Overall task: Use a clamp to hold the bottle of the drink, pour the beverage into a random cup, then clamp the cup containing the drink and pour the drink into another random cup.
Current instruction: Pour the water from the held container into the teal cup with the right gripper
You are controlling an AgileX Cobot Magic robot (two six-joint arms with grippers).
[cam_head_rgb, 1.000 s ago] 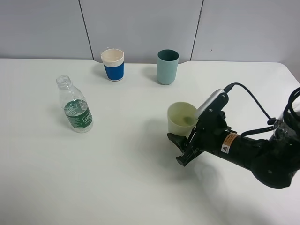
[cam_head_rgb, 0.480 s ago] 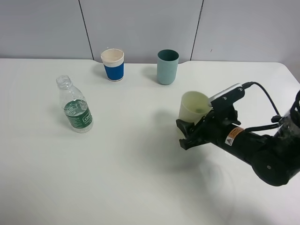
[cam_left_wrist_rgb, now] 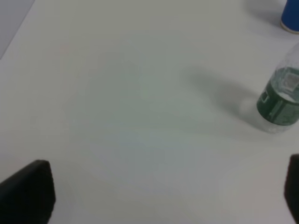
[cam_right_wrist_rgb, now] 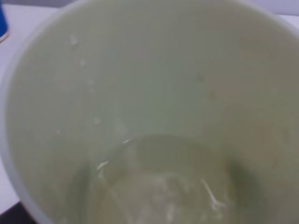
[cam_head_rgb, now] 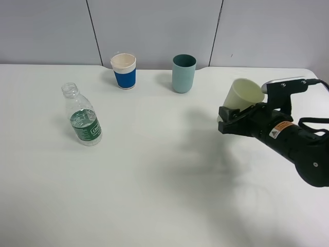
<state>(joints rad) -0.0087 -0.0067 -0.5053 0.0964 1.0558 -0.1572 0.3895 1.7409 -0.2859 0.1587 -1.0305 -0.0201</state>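
Note:
My right gripper point(cam_head_rgb: 227, 121) is shut on the pale yellow-green cup point(cam_head_rgb: 242, 95) and holds it tilted above the table, to the right of the teal cup point(cam_head_rgb: 183, 73). In the right wrist view the inside of the held cup point(cam_right_wrist_rgb: 154, 79) fills the picture, with clear beverage point(cam_right_wrist_rgb: 159, 186) pooled at its bottom. The bottle point(cam_head_rgb: 82, 116) stands upright at the left with its cap off, and the left wrist view shows the bottle point(cam_left_wrist_rgb: 280, 100) too. My left gripper point(cam_left_wrist_rgb: 161, 200) is open over bare table, with only its dark fingertips point(cam_left_wrist_rgb: 28, 191) showing.
A blue-banded white paper cup point(cam_head_rgb: 124, 71) stands at the back, left of the teal cup; the paper cup's point(cam_left_wrist_rgb: 292, 16) blue side shows in the left wrist view. The white table point(cam_head_rgb: 154, 180) ends at a grey panelled wall behind the cups.
My right gripper has lifted the pale yellow-green cup off the table and carried it up and to the right, tilting it. The bottle and other cups have stayed put.

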